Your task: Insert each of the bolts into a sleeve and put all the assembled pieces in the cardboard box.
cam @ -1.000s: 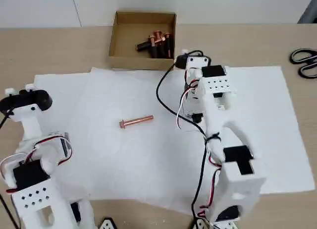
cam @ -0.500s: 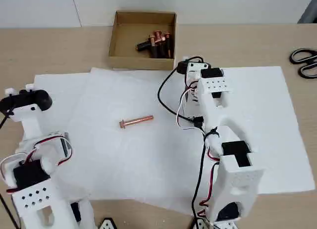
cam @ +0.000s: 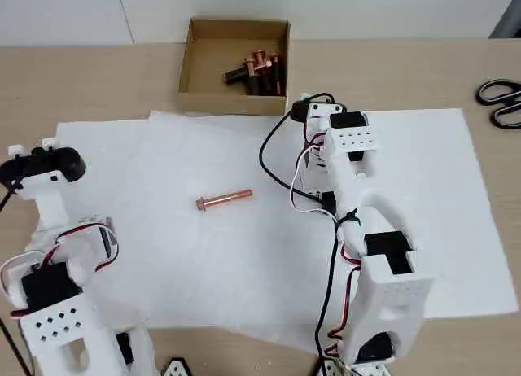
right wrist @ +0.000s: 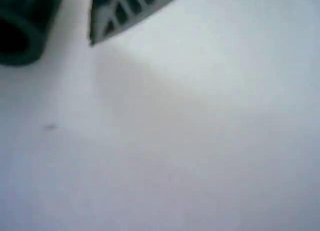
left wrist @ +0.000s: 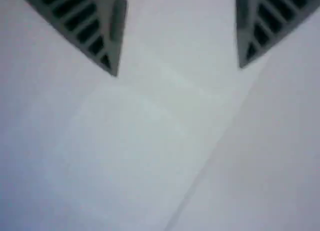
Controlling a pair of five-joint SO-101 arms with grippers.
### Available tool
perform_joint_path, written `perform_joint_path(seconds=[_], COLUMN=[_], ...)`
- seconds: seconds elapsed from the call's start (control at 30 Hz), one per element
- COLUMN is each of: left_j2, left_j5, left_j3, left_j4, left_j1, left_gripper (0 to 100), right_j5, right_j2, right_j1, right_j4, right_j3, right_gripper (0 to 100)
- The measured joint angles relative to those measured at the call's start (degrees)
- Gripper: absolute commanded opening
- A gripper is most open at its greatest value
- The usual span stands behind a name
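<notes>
Lying on smooth white paper (cam: 203, 262) is a long copper bolt (cam: 224, 200); the left gripper (left wrist: 177, 66) gapes wide and empty, the right gripper (right wrist: 97, 36) I cannot tell.

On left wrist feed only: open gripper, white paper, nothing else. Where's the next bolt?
Observer: One loose copper bolt lies mid-sheet on the white paper, well short of the cardboard box.
Operator: Box contents?
Observer: Several assembled pieces, piled toward its right wall.
Operator: Free sleeve anywhere?
Observer: Right wrist view has a dark hollow cylinder, likely a sleeve, over the paper; held or lying, I can't tell.
</notes>
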Motion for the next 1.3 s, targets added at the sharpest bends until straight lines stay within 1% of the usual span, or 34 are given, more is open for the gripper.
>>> perform_joint_path(seconds=[0.33, 0.47, 0.7, 0.83, 0.97, 1.13, 1.3], left_j2=[0.00, 0.00, 0.00, 0.00, 0.00, 0.00, 0.00], left_j5=[0.00, 0.00, 0.00, 0.00, 0.00, 0.00, 0.00], left_j3=[0.00, 0.00, 0.00, 0.00, 0.00, 0.00, -0.97], left_j4=[0.00, 0.00, 0.00, 0.00, 0.00, 0.09, 1.85], left_j1=[0.00, 0.00, 0.00, 0.00, 0.00, 0.00, 0.00], left_gripper=[15, 15, 15, 15, 15, 15, 15], right_j5=[0.00, 0.00, 0.00, 0.00, 0.00, 0.00, 0.00], right_j2=[0.09, 2.37, 4.13, 4.13, 3.87, -1.49, -12.04], right_j1=[0.00, -0.09, 0.53, 0.79, 0.79, 0.00, 0.35], right_j4=[0.00, -0.09, -0.09, -0.26, -0.26, 1.76, 3.52], right_j3=[0.00, -0.18, -0.88, -0.88, -0.88, 0.00, 0.00], right_gripper=[19.3, 19.1, 7.9, 3.8, 1.7, 0.5, 0.5])
